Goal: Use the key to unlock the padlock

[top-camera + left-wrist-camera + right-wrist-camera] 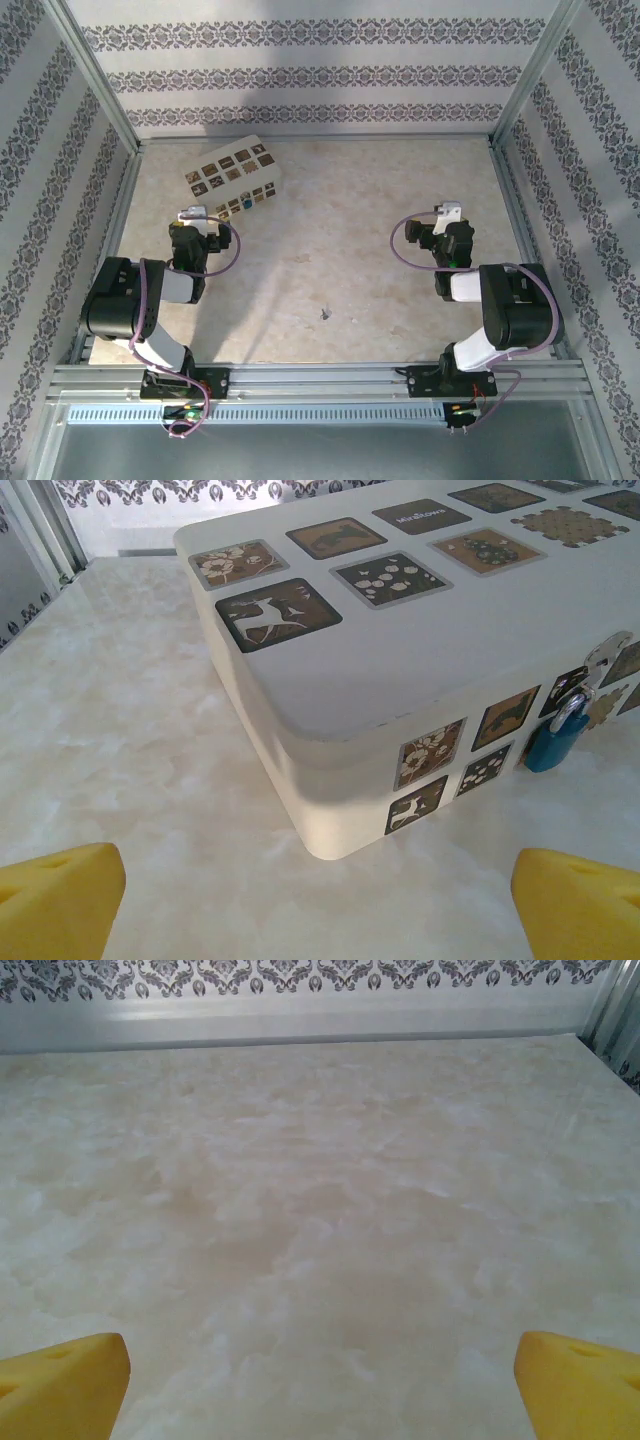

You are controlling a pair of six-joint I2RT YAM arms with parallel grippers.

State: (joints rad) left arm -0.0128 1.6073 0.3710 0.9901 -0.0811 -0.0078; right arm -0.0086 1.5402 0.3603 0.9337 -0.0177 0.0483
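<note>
A small blue padlock (555,742) hangs from the metal hasp (606,664) on the front of a white box (400,650) covered in picture tiles. From above, the box (232,177) lies at the back left with the padlock (233,208) on its near side. My left gripper (320,910) stands open just short of the box's near corner, yellow fingertips (60,898) wide apart and nothing between them. The right gripper (320,1390) is open over bare table. A tiny grey thing (325,314) on the table between the arms looks like the key.
The marble-look table (360,220) is walled in by patterned panels with metal rails at the back (320,140) and sides. From above, my left gripper (198,220) sits near the box and my right gripper (447,222) at mid-right.
</note>
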